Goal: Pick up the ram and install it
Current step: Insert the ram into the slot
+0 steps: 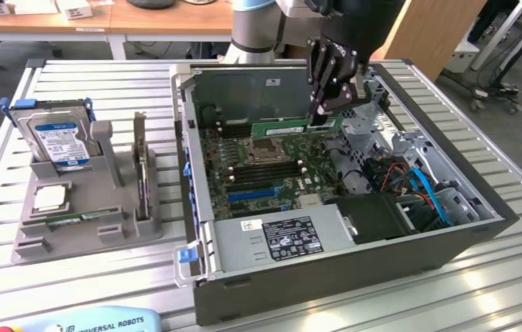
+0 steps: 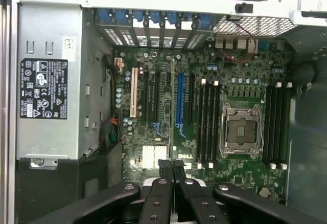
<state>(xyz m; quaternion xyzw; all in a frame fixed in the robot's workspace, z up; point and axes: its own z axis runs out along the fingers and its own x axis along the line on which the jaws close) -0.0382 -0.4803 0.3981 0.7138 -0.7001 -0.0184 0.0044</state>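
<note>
The ram (image 1: 284,128), a thin green stick with a small white label, hangs level well above the motherboard (image 1: 271,173) inside the open computer case (image 1: 446,235). My gripper (image 1: 321,113) comes down from above and is shut on the ram near its end on the exterior view's right. The stick hovers over the board on the near side of the CPU socket (image 1: 266,149). In the wrist view my fingertips (image 2: 166,166) are pressed together over the board, with empty black memory slots (image 2: 207,124) on both sides of the CPU socket (image 2: 241,131).
A grey holder (image 1: 86,228) on the exterior view's left carries a silver hard drive (image 1: 58,138) and a small square chip (image 1: 50,198). The power supply (image 1: 275,238) fills the case's near corner, with cables (image 1: 423,187) beside it. A pendant (image 1: 86,321) lies at the front edge.
</note>
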